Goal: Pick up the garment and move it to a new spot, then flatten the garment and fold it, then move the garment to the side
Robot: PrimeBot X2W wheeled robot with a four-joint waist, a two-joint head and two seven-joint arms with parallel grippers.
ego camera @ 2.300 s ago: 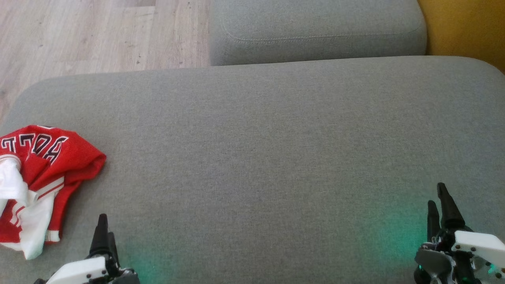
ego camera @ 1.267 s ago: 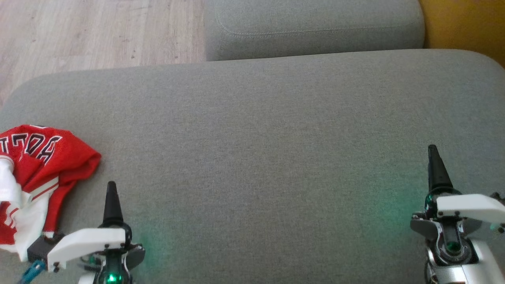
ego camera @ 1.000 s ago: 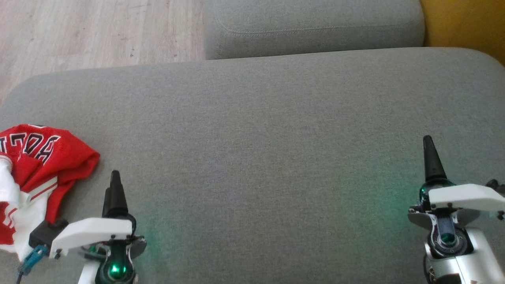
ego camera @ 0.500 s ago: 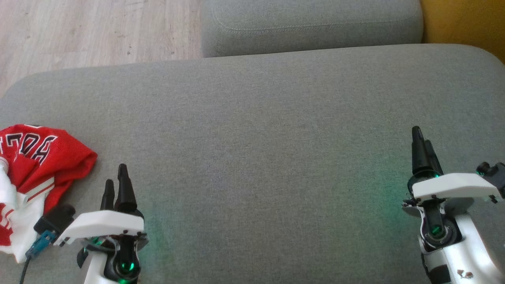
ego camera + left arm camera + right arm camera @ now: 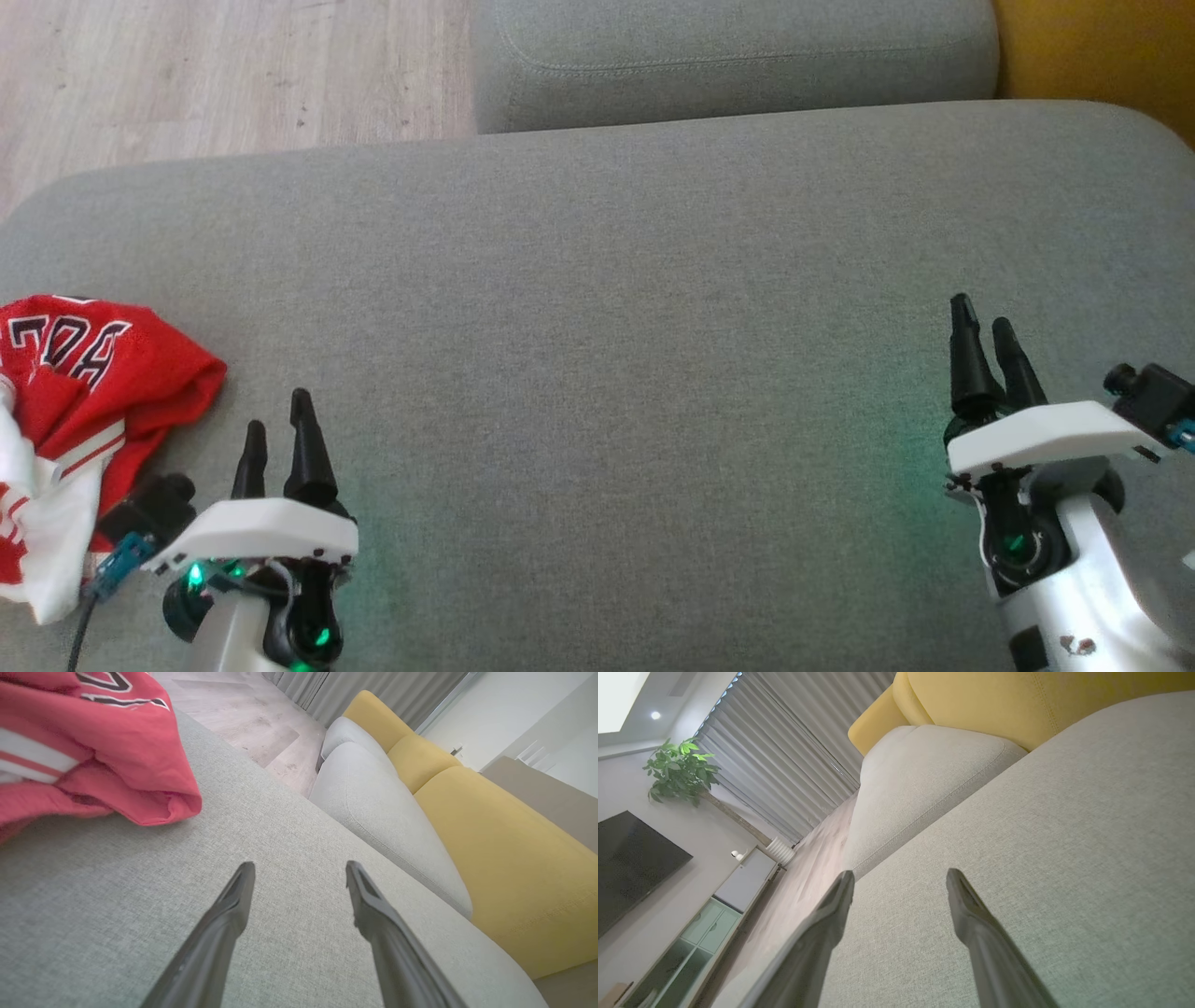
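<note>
garment (image 5: 93, 373) lies crumpled on grey cushion (image 5: 597, 327) near spread left pincer (image 5: 275, 409), right pincer (image 5: 980, 311) likewise spread.

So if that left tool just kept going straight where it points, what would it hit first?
Probably the grey seat cushion itself: the open left tool aims low across its bare fabric. The red garment lies off to its left, outside that line. Depth is hard to judge.
</note>
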